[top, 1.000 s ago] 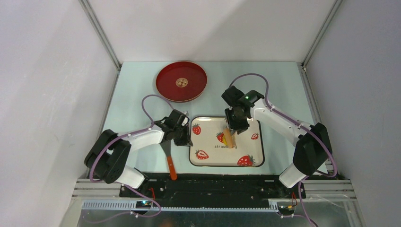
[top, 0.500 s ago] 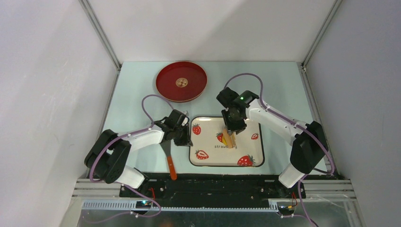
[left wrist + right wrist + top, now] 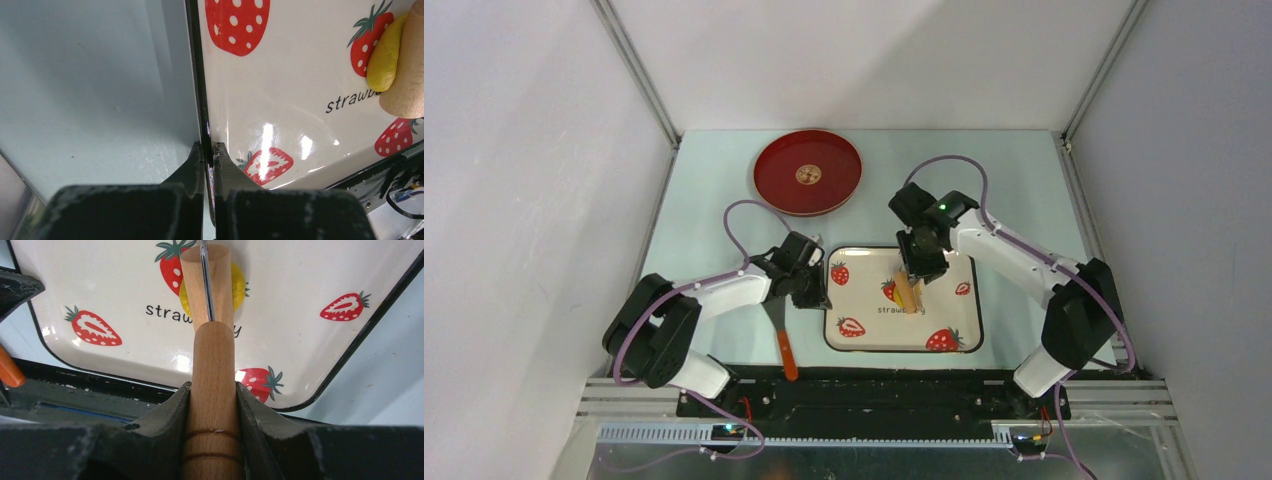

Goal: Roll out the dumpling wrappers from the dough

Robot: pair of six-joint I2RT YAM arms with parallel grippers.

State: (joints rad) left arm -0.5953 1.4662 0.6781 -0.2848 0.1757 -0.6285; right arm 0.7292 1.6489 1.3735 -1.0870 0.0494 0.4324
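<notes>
1. Moved since a second ago: the whole right arm, nudged toward the left side of the tray point(image 3: 894, 332) and back again, drawing the rolling pin point(image 3: 911, 293) over the dough point(image 3: 239, 287). Left arm unmoved.
2. Table point(image 3: 724, 190): pale green, with everything below resting on it.
3. Tray: white with printed strawberries, near the arm bases. Pinched at its left rim by the left gripper point(image 3: 209, 150), jaws together on the thin black edge, apparently to steady it.
4. Red plate point(image 3: 834, 155): up and to the left of the tray, well apart from it. Small pale round mark point(image 3: 808, 174) at its middle, too small to tell a finished wrapper from a print.
5. Rolling pin: handle clamped between the jaws of the right gripper point(image 3: 212, 392), roller resting on the dough.
6. Spatula point(image 3: 786, 355): orange handle, lying on the table just left of the tray, in neither gripper.
7. Dough: yellow patch at the tray's middle, beside a printed strawberry, mostly hidden under the roller and showing at both sides.
8. Progress, as a judgement: flattening under way but not finished, with no round wrapper seen on the tray. Likely left: more passes, shaping, then a move to the plate.
</notes>
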